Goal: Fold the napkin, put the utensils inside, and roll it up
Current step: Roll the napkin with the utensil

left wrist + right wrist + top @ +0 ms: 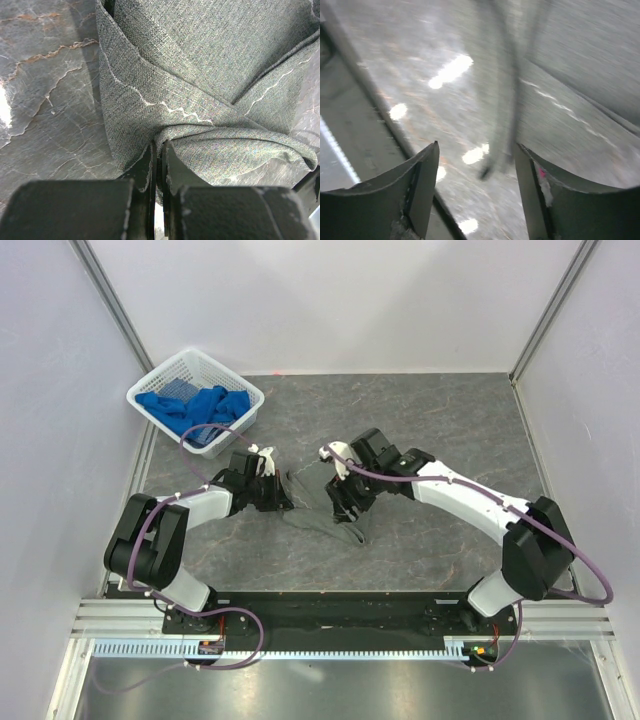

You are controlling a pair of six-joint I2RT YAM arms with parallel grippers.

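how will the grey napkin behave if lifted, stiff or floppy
Probably floppy: the napkin lies in soft bunched folds. It would likely sag from the left gripper pinching its edge. Its coarse weave probably resists slipping.

Grey marbled table (450, 420). White basket (160, 373) in far-left corner. Greenish grey napkin (318, 502) bunched up mid-table.

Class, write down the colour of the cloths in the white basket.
Bright blue. The cloths show best in the top external view.
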